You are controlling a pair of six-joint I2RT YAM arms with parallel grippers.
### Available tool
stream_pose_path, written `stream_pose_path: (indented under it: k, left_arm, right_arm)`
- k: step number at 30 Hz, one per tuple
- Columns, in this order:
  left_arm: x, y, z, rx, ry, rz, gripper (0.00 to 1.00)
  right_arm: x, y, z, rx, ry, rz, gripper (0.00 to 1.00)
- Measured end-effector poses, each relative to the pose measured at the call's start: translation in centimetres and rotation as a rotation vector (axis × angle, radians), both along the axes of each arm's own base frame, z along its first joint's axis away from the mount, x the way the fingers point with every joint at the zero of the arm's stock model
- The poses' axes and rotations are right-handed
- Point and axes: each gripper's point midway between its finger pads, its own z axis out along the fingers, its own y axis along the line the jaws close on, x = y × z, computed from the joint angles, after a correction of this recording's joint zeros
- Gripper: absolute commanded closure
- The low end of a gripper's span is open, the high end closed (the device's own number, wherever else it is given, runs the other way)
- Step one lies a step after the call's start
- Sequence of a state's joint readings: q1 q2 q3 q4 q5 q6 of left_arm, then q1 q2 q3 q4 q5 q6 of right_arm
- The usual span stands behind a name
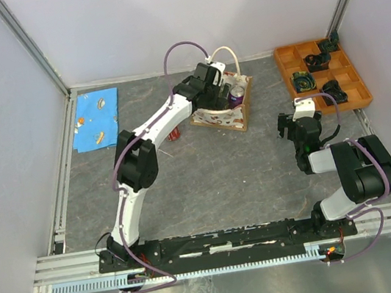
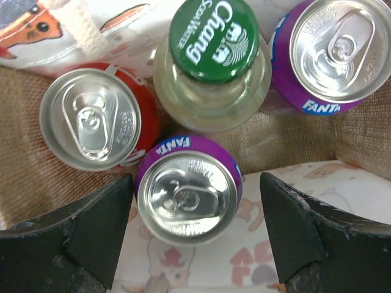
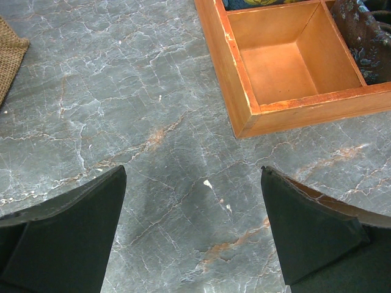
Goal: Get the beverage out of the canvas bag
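Left pincer [image 2: 194,204], jaws spread, straddles a purple Fanta can [image 2: 186,196] in the canvas bag [image 2: 308,178]: rigid, smooth, probably full; grip its sidewall.

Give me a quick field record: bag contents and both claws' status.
bag: canvas bag, upright on table
contents: red can, green-capped bottle, near purple can, far purple can
left claw: open, straddling near purple can
right claw: open, empty, above table beside orange tray
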State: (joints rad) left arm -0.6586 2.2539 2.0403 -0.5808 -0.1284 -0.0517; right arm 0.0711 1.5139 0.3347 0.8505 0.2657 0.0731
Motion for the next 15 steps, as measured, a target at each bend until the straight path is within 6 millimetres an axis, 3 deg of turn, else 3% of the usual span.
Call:
stream_pose_path:
  k: [8, 15]
  left_arm:
    - [0.5, -0.5, -1.7, 0.008, 0.019, 0.001, 0.11]
    - [1.0, -0.3, -2.2, 0.021, 0.018, 0.022, 0.35]
  right_arm:
    - [0.0, 0.0, 0.0, 0.000, 0.000, 0.000, 0.01]
    - [0.0, 0.0, 0.0, 0.000, 0.000, 0.000, 0.01]
